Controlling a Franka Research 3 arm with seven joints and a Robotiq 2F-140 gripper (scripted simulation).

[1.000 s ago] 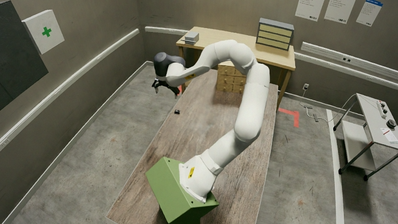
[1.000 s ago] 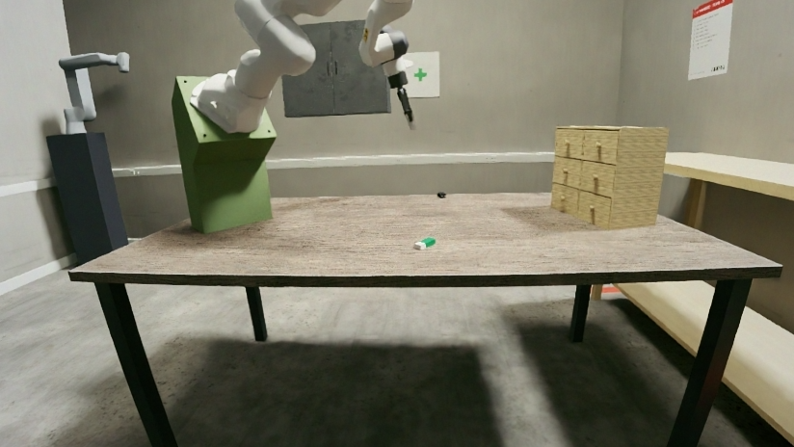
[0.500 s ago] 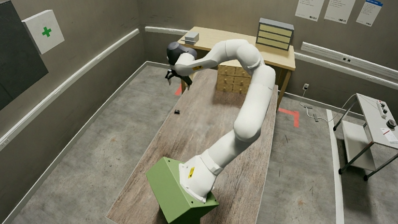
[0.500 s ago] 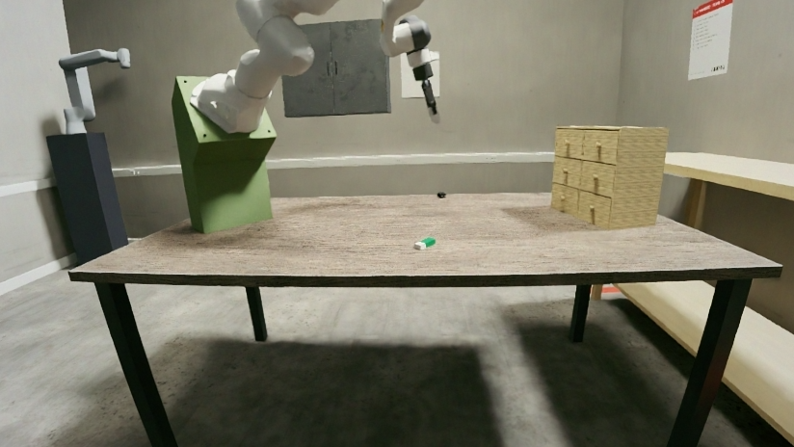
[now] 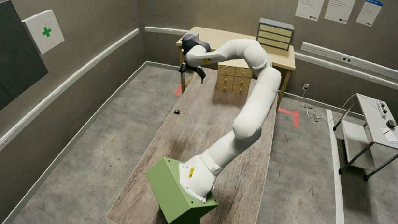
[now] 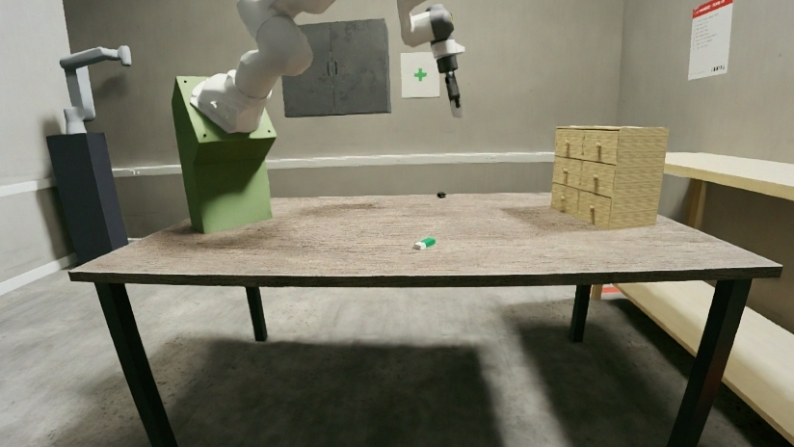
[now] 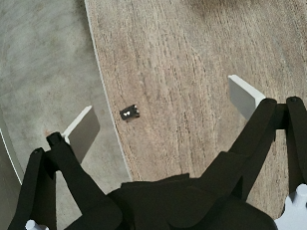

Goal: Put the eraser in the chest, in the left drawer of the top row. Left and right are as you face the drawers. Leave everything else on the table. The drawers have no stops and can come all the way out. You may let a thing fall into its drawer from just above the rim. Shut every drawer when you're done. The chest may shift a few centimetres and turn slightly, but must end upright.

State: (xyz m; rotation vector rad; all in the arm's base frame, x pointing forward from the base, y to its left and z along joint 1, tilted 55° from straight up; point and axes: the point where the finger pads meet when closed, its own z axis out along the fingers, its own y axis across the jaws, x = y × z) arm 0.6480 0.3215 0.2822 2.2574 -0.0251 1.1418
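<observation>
Fingers wide apart with nothing between them, the gripper hangs high above the table, at upper centre of the exterior view, probably to clear things while travelling. The chest, right of centre there, has its drawers shut; its top left one likely needs opening first. The eraser lies flat just below centre in that view, its long axis running slightly up to the right, white end lower left, green sleeve upper right. The small black object should stay put.

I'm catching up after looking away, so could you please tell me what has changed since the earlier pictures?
The arm has swung its open tool toward the chest. Nothing was taken hold of or let go. The eraser, the small black object and the chest stayed put.
</observation>
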